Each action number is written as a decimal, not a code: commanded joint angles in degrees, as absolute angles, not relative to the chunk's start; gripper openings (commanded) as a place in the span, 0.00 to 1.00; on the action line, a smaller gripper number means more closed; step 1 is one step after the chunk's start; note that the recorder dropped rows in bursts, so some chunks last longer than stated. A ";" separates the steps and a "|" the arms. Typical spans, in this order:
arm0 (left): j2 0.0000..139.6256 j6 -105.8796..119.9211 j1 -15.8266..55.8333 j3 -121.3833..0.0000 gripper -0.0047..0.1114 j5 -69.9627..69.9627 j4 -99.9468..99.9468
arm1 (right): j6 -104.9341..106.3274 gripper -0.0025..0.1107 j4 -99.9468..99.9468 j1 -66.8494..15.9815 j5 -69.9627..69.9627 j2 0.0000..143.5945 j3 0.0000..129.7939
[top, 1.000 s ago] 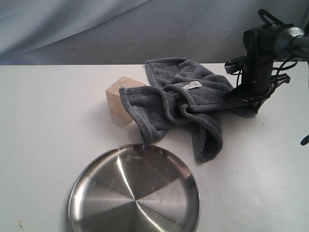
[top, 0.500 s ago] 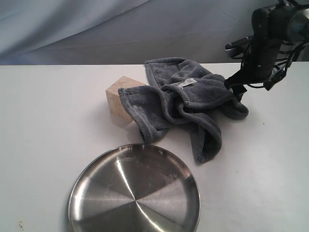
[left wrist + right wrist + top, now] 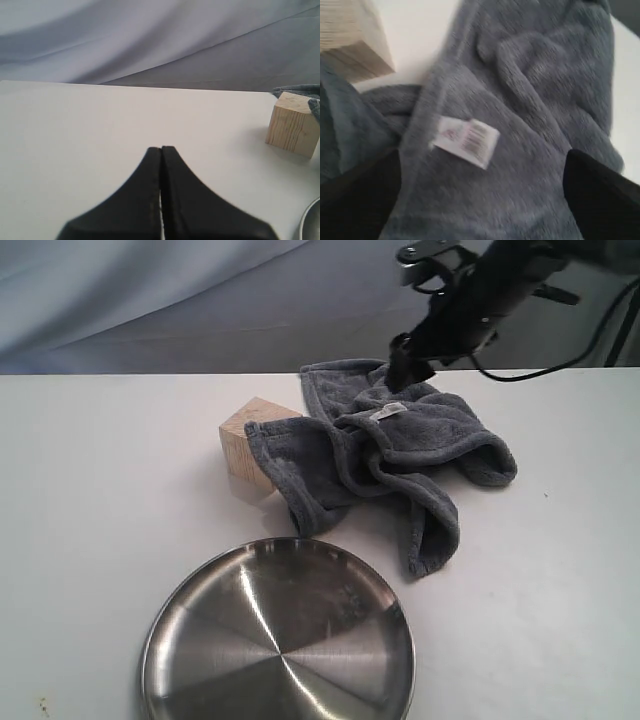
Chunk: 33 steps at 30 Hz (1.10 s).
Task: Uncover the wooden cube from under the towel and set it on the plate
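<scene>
The wooden cube [image 3: 247,443] stands on the white table with its right side under a fold of the dark grey towel [image 3: 400,455]. The towel lies bunched, white tag [image 3: 394,411] facing up. The steel plate [image 3: 278,635] sits at the front, nothing on it. My right gripper [image 3: 408,358] hovers over the towel's back edge. In the right wrist view this gripper [image 3: 480,200] is open, the towel [image 3: 530,100] and its tag [image 3: 466,140] lie below the jaws, and the cube [image 3: 350,45] shows off to one side. My left gripper [image 3: 161,149] is shut and holds nothing, high over bare table, with the cube [image 3: 292,130] ahead of it.
A blue-grey cloth backdrop [image 3: 200,300] hangs behind the table's far edge. The right arm's cables [image 3: 560,355] trail at the upper right. A sliver of the plate's rim [image 3: 311,220] shows in the left wrist view.
My right gripper has opened, let go of the towel's right end, risen and swung left over the towel's back. The towel's right end has settled; the cube and plate have not moved.
</scene>
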<state>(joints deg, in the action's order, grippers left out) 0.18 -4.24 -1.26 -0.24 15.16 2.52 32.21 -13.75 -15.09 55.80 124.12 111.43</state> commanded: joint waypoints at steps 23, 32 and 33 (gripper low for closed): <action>0.00 -4.14 -1.31 0.00 0.04 15.02 2.04 | 4.75 0.95 31.51 -26.20 46.76 139.75 111.29; 0.00 -4.14 -1.31 0.00 0.04 15.02 2.04 | 2.92 0.60 25.67 -23.63 53.87 142.40 111.16; 0.00 -4.14 -1.31 0.00 0.04 15.02 2.04 | 2.92 0.53 25.54 -23.45 54.57 142.40 111.16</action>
